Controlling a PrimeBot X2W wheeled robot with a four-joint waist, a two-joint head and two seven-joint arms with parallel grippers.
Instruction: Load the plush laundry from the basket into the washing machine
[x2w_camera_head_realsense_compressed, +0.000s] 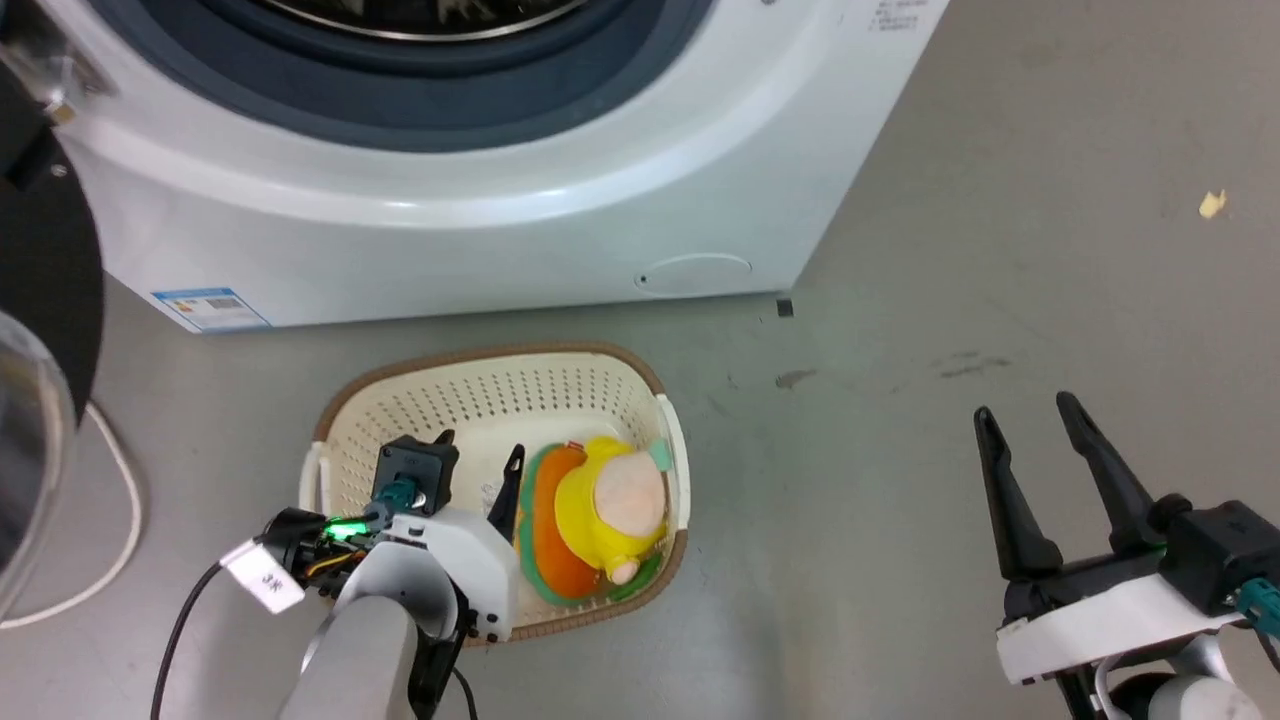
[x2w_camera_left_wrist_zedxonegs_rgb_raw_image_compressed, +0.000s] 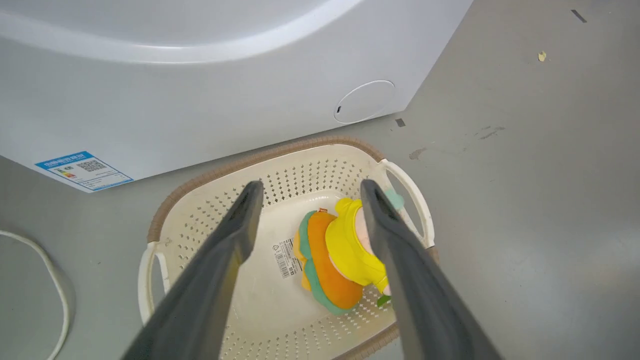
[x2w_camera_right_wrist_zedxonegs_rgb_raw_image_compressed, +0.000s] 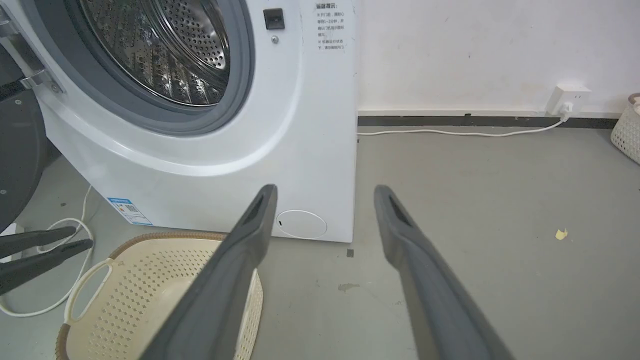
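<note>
Your left gripper (x2w_camera_left_wrist_zedxonegs_rgb_raw_image_compressed: 311, 186) hangs over the basket (x2w_camera_left_wrist_zedxonegs_rgb_raw_image_compressed: 225, 169) with its two dark fingers spread apart and nothing between them. In the left wrist view, the plush laundry (x2w_camera_left_wrist_zedxonegs_rgb_raw_image_compressed: 332, 255) lies below the gap but off centre, toward 4 o'clock. Its peach head is partly hidden behind the right-hand finger. The toy rests on the basket floor at the right end, close against the wall by the handle. Its long axis, traced by the orange back, runs roughly from 11 o'clock to 5 o'clock in that view, nearly in line with the fingers. A closing grip would therefore likely squeeze it across its narrow width. You probably need a small shift toward the toy and then a descent. In the head view, your right gripper (x2w_camera_head_realsense_compressed: 1027, 408) is also spread and unloaded. It sits well apart over bare floor, at 3 o'clock from the basket, so the left arm is clearly the nearer one. The washing machine (x2w_camera_head_realsense_compressed: 450, 230) stands at 12 o'clock from the basket, just beside it, with its drum mouth uncovered.
</note>
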